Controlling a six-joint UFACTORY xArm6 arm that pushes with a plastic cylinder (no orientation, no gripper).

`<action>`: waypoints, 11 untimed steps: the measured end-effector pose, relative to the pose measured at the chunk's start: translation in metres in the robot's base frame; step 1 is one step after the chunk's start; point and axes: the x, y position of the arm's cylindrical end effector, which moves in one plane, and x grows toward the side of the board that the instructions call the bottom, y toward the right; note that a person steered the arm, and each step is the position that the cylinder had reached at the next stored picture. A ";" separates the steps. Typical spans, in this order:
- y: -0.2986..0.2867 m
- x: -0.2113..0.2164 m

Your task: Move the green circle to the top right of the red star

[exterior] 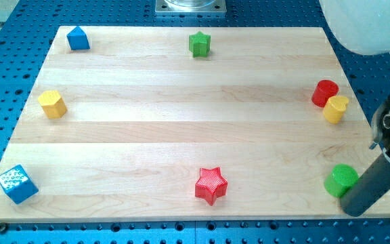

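Green circle sits at the view's bottom right, near the tabletop edge, well apart from the red star, which is at bottom centre. They're roughly level, so the circle is right of the star but not up-right of it. My read: task barely started, with the whole push toward the star left to do.

My tip is just below and to the right of the green circle, touching or nearly so; can't tell which. No claw on this rig, just the rod, so nothing to report as released or clenched.

What's left, as I judge it: shove the circle toward the view's left and slightly up, stopping just above-right of the star. The tip's current spot looks reasonable for that push direction.

Surface: light wooden board, flat, seams running left-right. Other blocks are spread around the edges:
- red cylinder touching yellow heart at the right
- green star top centre
- blue block top left
- yellow block at left
- blue cube bottom left

The path between circle and star is open.

Room: blue perforated bench under the board, metal mount at top centre.
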 end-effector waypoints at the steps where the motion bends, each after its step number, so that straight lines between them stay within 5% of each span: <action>1: -0.003 -0.010; 2: 0.025 -0.063; 4: 0.059 -0.090; 7: -0.093 -0.082; 10: -0.041 -0.078; 11: -0.055 -0.043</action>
